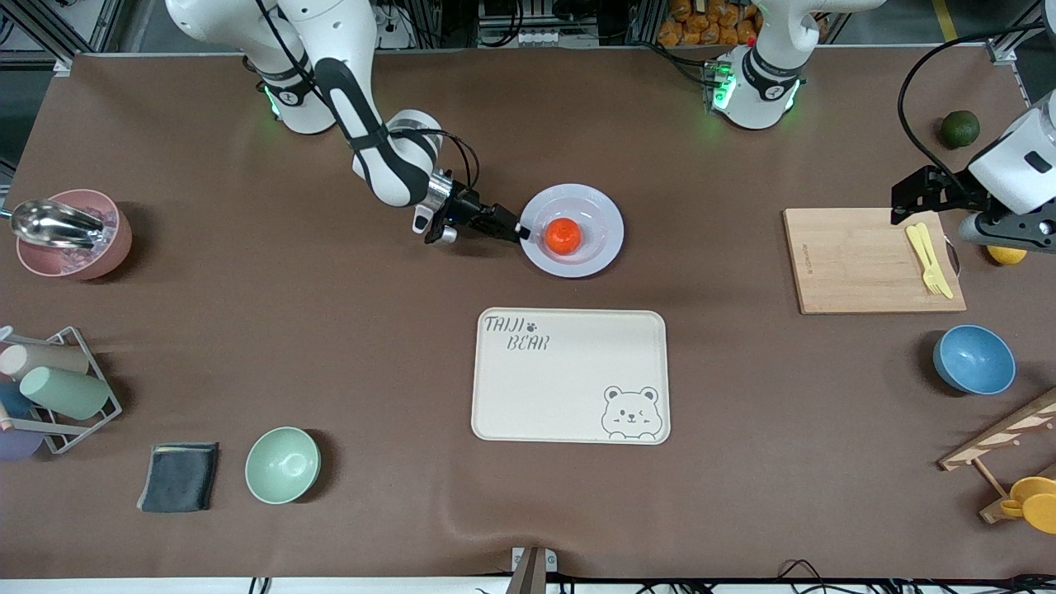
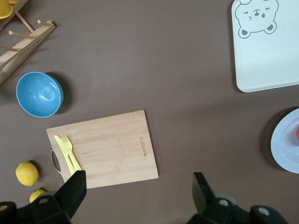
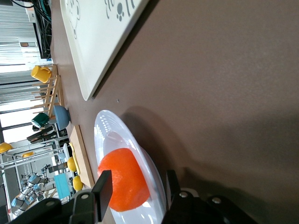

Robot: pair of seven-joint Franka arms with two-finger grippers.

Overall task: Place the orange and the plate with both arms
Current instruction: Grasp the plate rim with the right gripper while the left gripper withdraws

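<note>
right hand (image 1: 518, 232) straddling the plate (image 1: 606, 247) rim, narrowing, grip not confirmed | orange (image 1: 563, 236) sitting in plate, above tray (image 1: 569, 375) | left hand (image 2: 138, 196) waiting wide over board (image 1: 866, 260) | risk: thin rim slipping, orange rolling off

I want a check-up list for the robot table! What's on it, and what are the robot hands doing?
Surface: brown table cover, no spills seen.
Job's things: small glossy red-orange orange lies in the round pale lavender-white plate.
Clutter: cream rectangular bear tray nearer the front camera than the plate; wooden cutting board with yellow fork; blue bowl; green bowl; dark green fruit.
Grippers: right end effector at the plate's rim, jaws astride it; left end effector open above the cutting board, waiting.
Cables: black cable loops to the left arm.
Surroundings: metal framing, shelving and windows beyond the table.
</note>
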